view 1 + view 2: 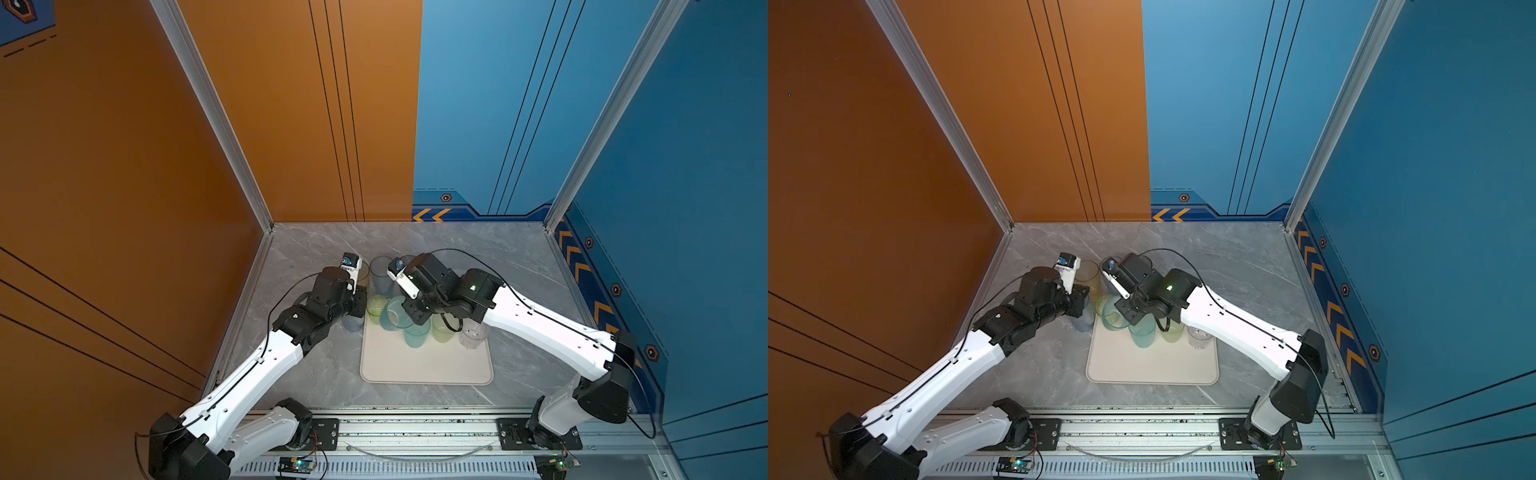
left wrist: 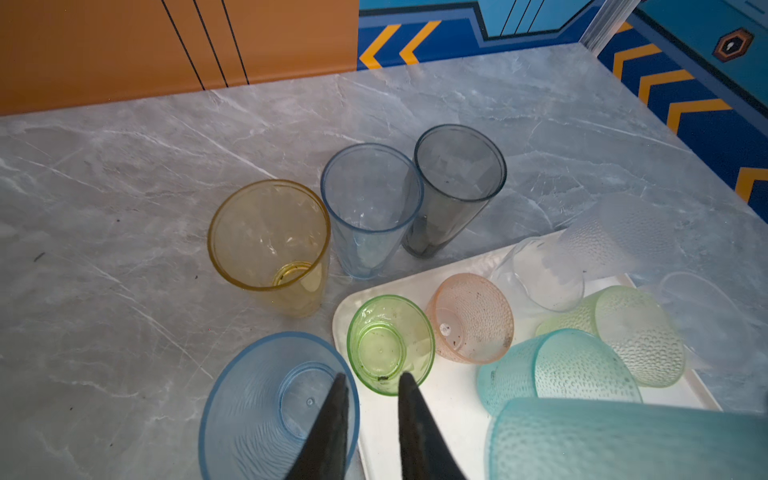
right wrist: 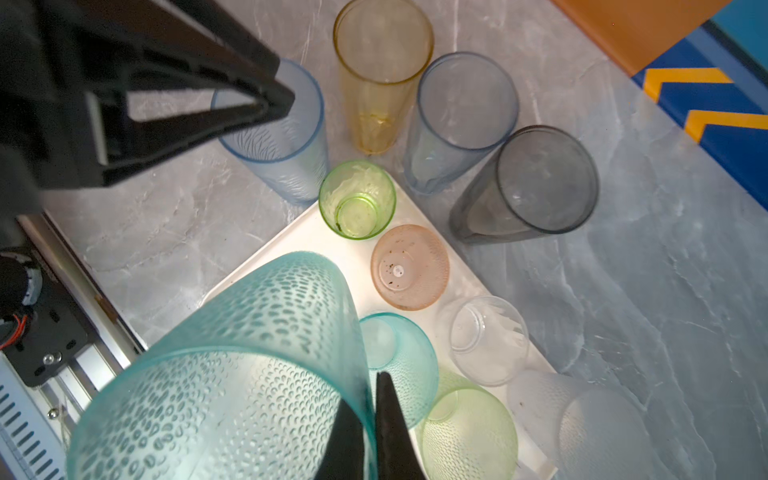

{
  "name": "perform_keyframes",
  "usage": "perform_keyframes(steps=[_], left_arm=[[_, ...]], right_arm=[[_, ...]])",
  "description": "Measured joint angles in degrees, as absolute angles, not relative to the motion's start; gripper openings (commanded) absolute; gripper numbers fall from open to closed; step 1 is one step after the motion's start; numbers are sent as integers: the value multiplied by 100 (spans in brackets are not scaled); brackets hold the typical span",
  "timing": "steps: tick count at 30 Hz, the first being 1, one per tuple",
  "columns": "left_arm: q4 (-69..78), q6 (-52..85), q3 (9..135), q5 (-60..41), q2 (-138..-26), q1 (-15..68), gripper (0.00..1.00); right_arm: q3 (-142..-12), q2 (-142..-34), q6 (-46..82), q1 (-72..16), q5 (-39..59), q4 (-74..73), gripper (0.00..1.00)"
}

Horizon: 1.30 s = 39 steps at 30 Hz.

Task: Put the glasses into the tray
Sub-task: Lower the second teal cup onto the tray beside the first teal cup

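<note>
Status, left to right: left gripper point(image 2: 372, 380) has jaws slightly apart, hovering above the blue ribbed tumbler point(image 2: 257, 399). Both jaws are above the rim, with nothing between them, so not clamped. That tumbler stands upright on the table point(image 1: 519, 270), just beside the far-left corner of the tray point(image 1: 424, 365), off it.

Beyond the tray's far edge, upright on the table in a row: yellow tumbler point(image 2: 270, 237), pale blue tumbler point(image 2: 370, 208), smoky grey tumbler point(image 2: 459, 174).

On the tray's far half: short green glass point(image 2: 388, 345) in the left corner, pink dimpled glass point(image 2: 473, 320), short clear glass point(image 3: 486, 340), small teal tumbler point(image 3: 399, 361), light green tumbler point(image 3: 469, 432).

Right gripper point(image 3: 368, 395) is clenched on the wall of the large teal tumbler point(image 3: 249, 353), held tilted above the tray's far-left part.
</note>
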State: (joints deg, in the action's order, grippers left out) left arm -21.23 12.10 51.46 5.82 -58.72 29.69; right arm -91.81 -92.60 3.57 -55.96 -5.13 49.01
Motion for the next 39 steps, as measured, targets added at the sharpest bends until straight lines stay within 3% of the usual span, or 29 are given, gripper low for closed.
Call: perform_keyframes(steps=[19, 39], left_arm=[[-2344, 1188, 5144, 794, -5629, 2902, 27], [-2401, 1186, 5144, 794, -5524, 2838, 27]], right_arm=[[-10556, -11004, -19, -5883, -486, 5778, 0], [-10700, -11393, -27, -5817, -582, 5968, 0]])
